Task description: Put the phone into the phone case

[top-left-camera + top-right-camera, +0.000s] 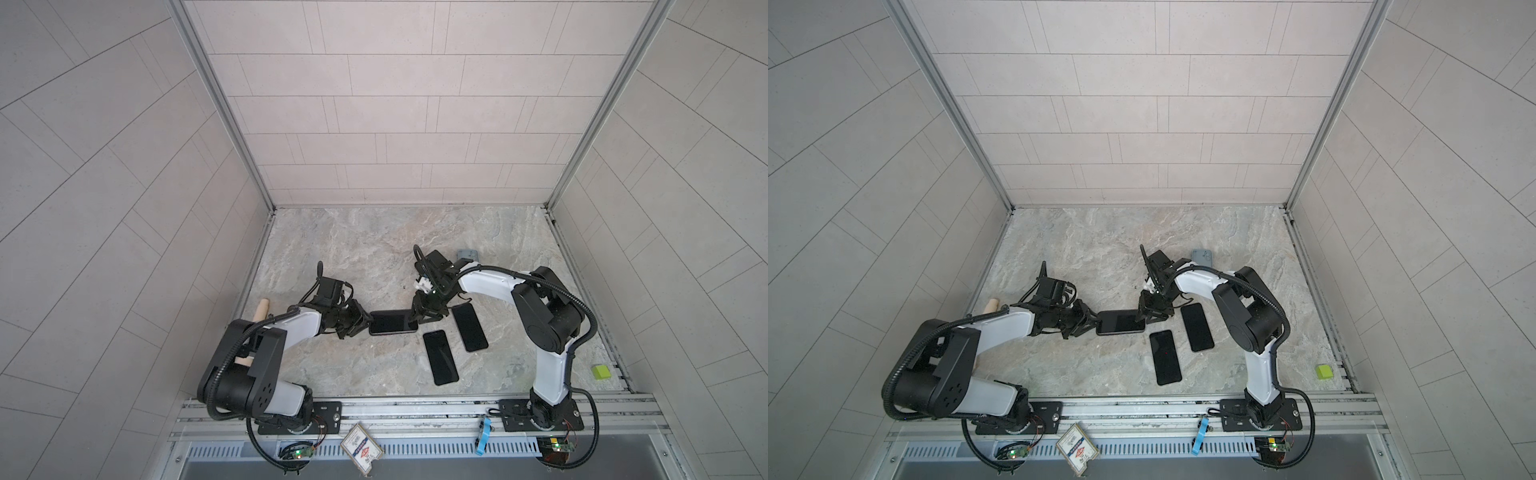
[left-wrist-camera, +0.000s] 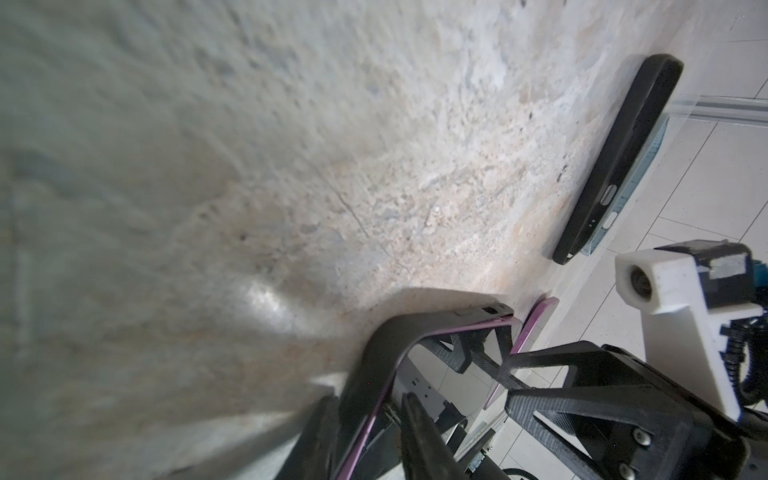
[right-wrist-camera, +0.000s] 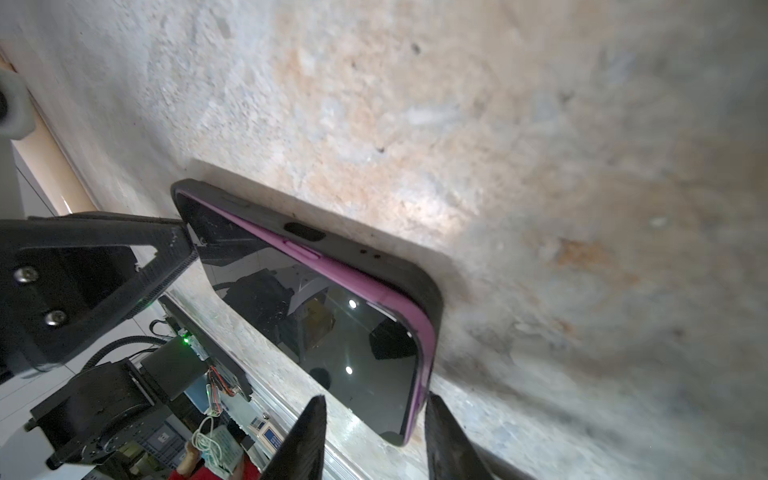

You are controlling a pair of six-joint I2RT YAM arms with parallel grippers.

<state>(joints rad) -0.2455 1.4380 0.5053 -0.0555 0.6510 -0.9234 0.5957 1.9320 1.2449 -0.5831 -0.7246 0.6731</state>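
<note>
Roller [image 1: 262, 309]: far left, by the wall.
Left gripper [image 1: 368, 322]: pinching left end of phone and case.
Phone [image 1: 392, 322]: mid-table, screen up, in black case [image 3: 374, 257] — purple rim rides above case wall along one long side.
Right gripper [image 1: 419, 318]: fingers spread, straddling phone's right end.
Spare phone [image 1: 440, 357]: flat, front of right gripper.
Other spare [image 1: 469, 327]: beside it — apart.
Block [image 1: 601, 371]: green, far right.

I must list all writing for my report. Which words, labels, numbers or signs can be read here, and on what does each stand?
None can be read.
Card at the front: red diamond sign, print too small.
Blue tag: no legible text.
Grey case: faint marks, too small.
Phone: dark screen, no text.
Labels in the right wrist view: blurred.
</note>
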